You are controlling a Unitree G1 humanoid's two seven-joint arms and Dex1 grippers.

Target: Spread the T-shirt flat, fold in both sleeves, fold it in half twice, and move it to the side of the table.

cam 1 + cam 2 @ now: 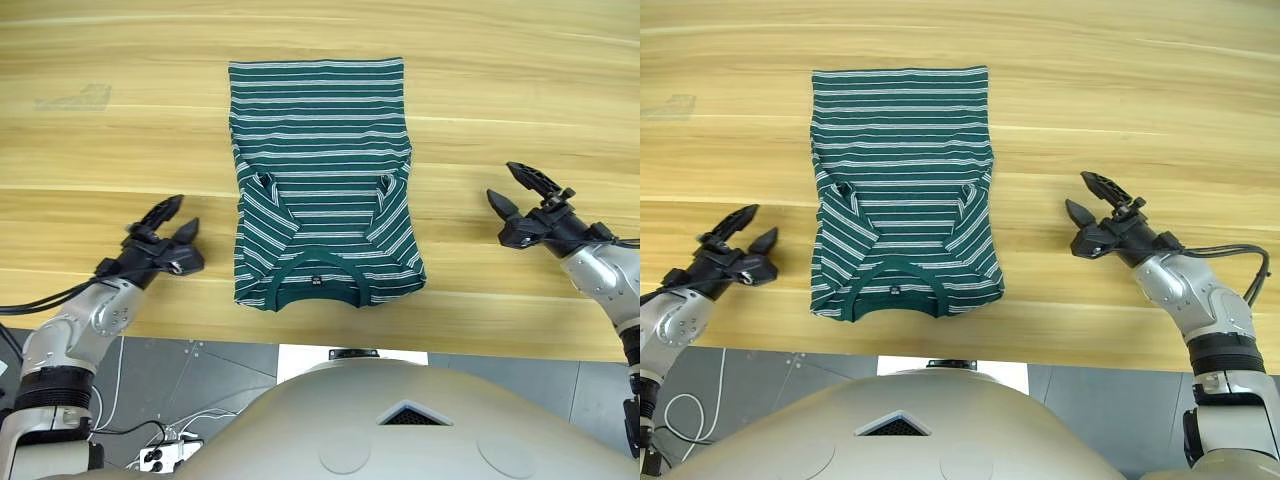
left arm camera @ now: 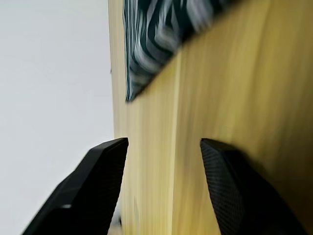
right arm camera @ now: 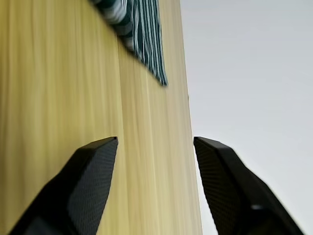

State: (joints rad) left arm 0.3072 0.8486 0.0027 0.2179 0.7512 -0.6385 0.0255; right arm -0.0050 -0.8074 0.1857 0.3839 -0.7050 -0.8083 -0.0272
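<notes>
left gripper (image 1: 186,212) and right gripper (image 1: 502,181) spread wide, holding nothing | T-shirt (image 1: 322,180) between them on wood table (image 1: 520,90) | grey floor (image 1: 180,370), cables (image 1: 130,425)

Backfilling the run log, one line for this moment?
T-shirt: sleeves folded in, flat on table | left gripper: jaws open, empty | right gripper: jaws open, empty
</notes>
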